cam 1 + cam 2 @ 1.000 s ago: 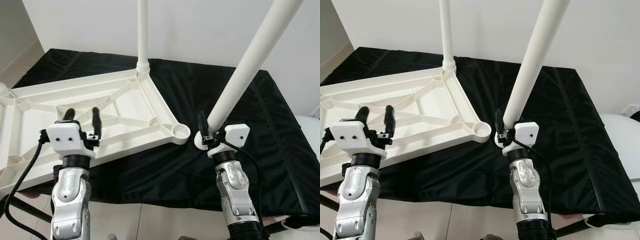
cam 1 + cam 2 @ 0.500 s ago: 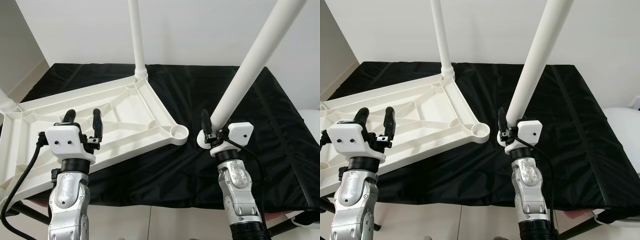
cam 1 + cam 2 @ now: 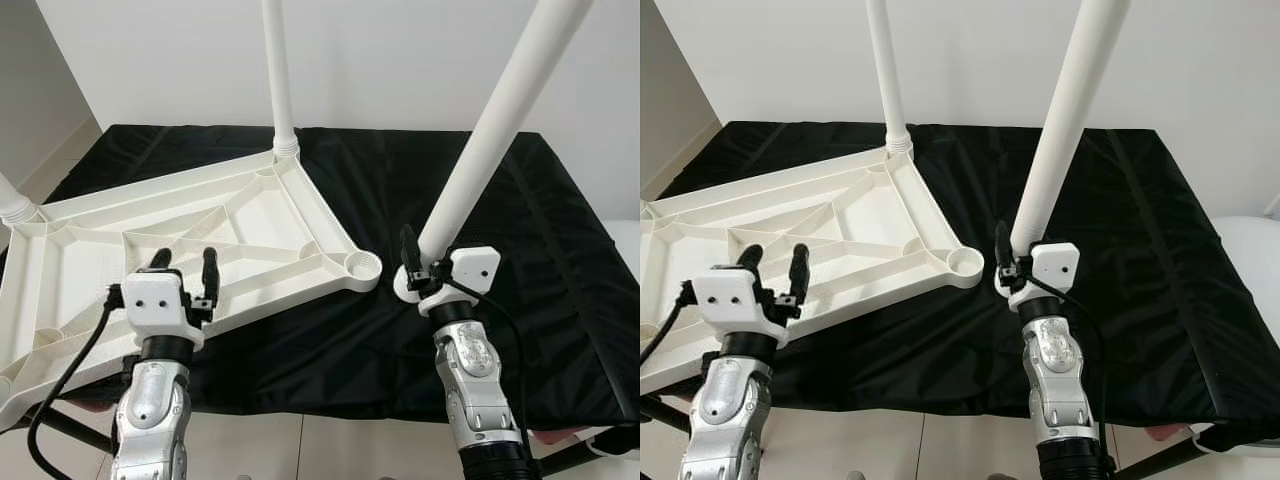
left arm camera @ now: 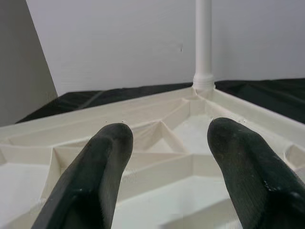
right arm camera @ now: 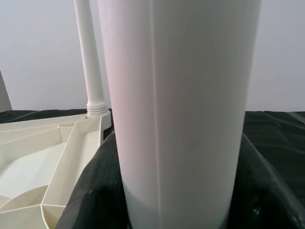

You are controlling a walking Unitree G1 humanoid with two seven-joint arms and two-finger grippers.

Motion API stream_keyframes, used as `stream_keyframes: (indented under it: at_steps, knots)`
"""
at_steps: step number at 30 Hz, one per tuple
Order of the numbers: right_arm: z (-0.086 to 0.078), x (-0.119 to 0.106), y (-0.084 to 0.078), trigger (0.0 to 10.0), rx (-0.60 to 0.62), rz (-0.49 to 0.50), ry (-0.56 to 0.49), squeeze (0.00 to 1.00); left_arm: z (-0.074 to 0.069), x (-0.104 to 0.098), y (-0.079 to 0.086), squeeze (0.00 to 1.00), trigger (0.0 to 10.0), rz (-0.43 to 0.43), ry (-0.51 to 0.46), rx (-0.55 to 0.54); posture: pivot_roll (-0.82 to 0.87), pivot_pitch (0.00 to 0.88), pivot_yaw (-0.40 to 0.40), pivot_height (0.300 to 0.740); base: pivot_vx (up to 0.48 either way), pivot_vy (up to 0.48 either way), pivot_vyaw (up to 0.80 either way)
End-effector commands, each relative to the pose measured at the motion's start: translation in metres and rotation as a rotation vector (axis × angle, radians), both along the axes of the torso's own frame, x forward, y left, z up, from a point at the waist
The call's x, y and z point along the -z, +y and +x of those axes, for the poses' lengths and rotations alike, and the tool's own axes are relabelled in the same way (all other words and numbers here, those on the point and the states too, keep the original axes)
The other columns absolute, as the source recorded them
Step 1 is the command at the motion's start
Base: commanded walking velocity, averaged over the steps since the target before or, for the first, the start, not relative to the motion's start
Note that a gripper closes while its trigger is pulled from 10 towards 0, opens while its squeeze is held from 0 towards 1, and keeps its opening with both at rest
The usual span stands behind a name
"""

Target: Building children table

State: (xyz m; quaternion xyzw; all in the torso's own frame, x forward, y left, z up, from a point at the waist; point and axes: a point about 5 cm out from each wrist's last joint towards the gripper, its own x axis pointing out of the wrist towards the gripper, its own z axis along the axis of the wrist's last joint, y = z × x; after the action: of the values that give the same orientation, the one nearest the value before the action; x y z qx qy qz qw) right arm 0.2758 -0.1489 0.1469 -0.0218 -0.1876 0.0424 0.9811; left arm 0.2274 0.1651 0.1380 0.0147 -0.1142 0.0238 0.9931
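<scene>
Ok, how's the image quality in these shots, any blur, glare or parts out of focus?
Both eye views are sharp and evenly lit, with only soft shadows on the black cloth. In the left wrist view the two close fingers look soft while the tabletop behind stays crisp. In the right wrist view the table leg is so near it looks washed out and featureless.

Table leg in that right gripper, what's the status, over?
Right gripper shut on loose leg, beside empty corner socket. Left gripper open over tabletop. Nothing between.
</scene>
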Motion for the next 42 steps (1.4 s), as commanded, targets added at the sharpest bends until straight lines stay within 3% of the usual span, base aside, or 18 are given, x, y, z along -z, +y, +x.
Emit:
stream_keyframes:
  at_steps: [1, 7, 15, 27, 42]
  knots:
    - [-0.002, 0.004, 0.0, 10.0, 0.003, -0.006, 0.003, 0.0, -0.003, 0.009, 0.003, 0.0, 10.0, -0.02, 0.036, -0.046, 0.05, 0.0, -0.05, 0.74, 0.0, 0.0, 0.0]
    - [-0.002, 0.005, 0.0, 10.0, 0.004, -0.006, 0.007, 0.0, -0.003, 0.015, 0.006, 0.0, 10.0, -0.023, 0.06, -0.06, 0.06, 0.0, -0.048, 0.74, 0.0, 0.0, 0.0]
    - [-0.001, 0.012, -0.002, 10.0, 0.015, -0.014, 0.02, 0.0, -0.007, 0.039, 0.011, 0.0, 10.0, -0.02, 0.14, -0.084, 0.06, 0.0, -0.047, 0.74, 0.0, 0.0, 0.0]
    - [-0.003, 0.026, -0.005, 10.0, 0.026, -0.032, 0.058, 0.0, -0.009, 0.042, 0.012, 0.0, 10.0, -0.005, 0.14, -0.086, 0.06, 0.0, -0.049, 0.74, 0.0, 0.0, 0.0]
    - [-0.005, 0.026, -0.004, 10.0, 0.012, -0.025, 0.051, 0.0, -0.009, 0.046, 0.01, 0.0, 10.0, 0.002, 0.15, -0.076, 0.06, 0.0, -0.046, 0.74, 0.0, 0.0, 0.0]
